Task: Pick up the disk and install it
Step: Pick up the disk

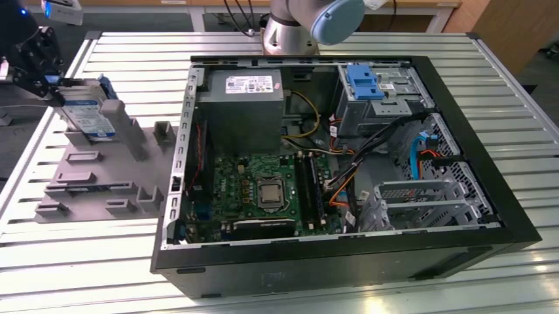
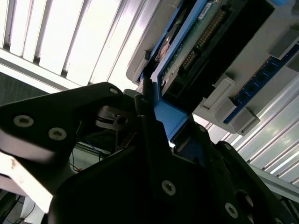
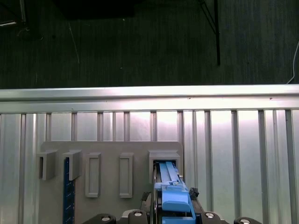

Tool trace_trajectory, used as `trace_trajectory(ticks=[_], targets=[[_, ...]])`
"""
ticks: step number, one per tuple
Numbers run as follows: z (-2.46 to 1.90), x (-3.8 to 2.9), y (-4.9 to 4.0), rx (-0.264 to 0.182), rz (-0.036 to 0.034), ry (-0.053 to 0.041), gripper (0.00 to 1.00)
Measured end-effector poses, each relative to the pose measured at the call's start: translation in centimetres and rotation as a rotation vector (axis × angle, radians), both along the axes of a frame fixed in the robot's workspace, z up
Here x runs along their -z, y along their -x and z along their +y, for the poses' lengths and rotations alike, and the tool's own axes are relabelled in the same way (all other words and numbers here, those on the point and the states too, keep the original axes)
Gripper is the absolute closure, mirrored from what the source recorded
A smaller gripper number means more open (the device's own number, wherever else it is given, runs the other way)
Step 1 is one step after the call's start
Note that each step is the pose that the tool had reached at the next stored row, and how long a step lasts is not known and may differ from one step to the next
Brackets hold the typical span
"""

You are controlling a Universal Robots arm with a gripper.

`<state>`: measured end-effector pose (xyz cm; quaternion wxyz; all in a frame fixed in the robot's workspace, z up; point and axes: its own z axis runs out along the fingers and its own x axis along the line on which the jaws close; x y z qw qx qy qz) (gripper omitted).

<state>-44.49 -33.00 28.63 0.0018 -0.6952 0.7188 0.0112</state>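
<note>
Pinched by its blue carrier end in the black claw [image 1: 54, 91]: the flat silver hard-drive disk [image 1: 88, 116]. Stands on edge in a slot of the grey plastic fixture [image 1: 96, 176] on the slatted metal table [image 1: 88, 275], long axis pointing up into the claw (open black computer case [image 1: 489, 216] well apart, toward the exterior view's right).

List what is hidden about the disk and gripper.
Lower edge of the disk: exterior view, sunk in the grey holder.
Its label face: second wrist view, turned away.
Its near end: first wrist view, cut by picture edge.
The gripper body: exterior view, lost against dark background.
</note>
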Motion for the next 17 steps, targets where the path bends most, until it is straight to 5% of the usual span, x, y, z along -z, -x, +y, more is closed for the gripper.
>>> trace_trajectory(ticks=[1,11,17], targets=[[0.0,0.0,0.0,0.0,0.0,0.0,0.64],[0.0,-0.03,0.0,0.0,0.0,0.0,0.64],[0.0,-0.68,0.0,0.0,-0.0001,0.0,0.64]])
